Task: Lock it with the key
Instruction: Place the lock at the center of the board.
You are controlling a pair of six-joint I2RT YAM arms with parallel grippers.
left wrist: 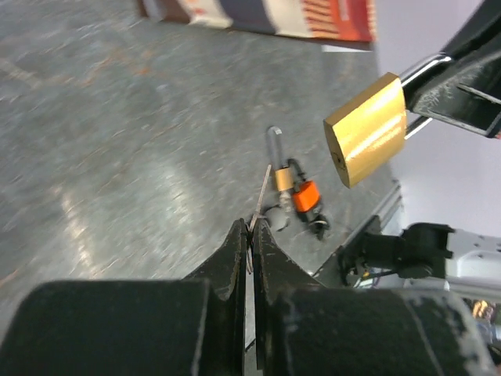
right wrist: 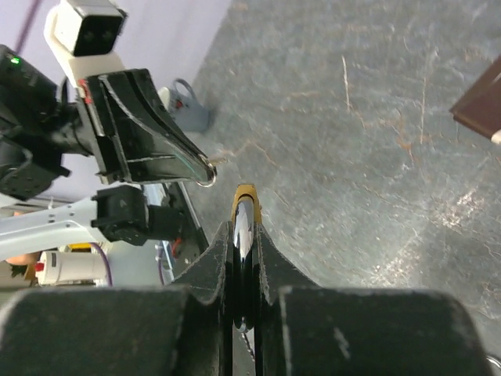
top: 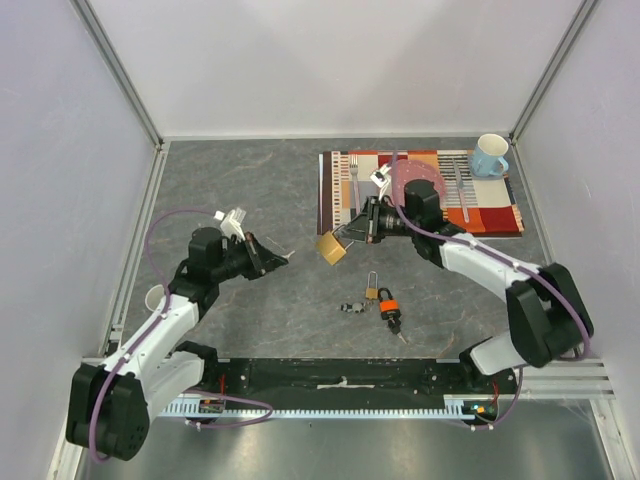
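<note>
We hold the key (top: 285,257) in the left gripper (top: 268,256), whose fingers are pressed together on its ring end. The thin blade sticks out to the right, above the table (top: 250,190). The brass padlock (top: 331,248) hangs in the air just to the right of that tip. The right gripper (top: 354,233) pinches it by the shackle, and its body slants down from there toward the near left. Its long axis therefore runs from far right to near left, and the bottom face with the keyhole (left wrist: 338,160) is turned toward our left arm. Key and padlock are near each other but apart, and a strip of bare table shows between them in the top view. From the left wrist the key (left wrist: 262,196) points past the padlock (left wrist: 366,139), which sits off to one side of the blade's line, so we judge the two axes are not yet matched. The coming move turns on swinging the blade into line with the padlock's slant before the gap is closed. Both arms are on the move, the right with the padlock in its grip. We cannot tell whether the shackle is seated or sprung. The orange padlock (top: 390,302) and its neighbours lie on the table nearer us, well apart from this.
</note>
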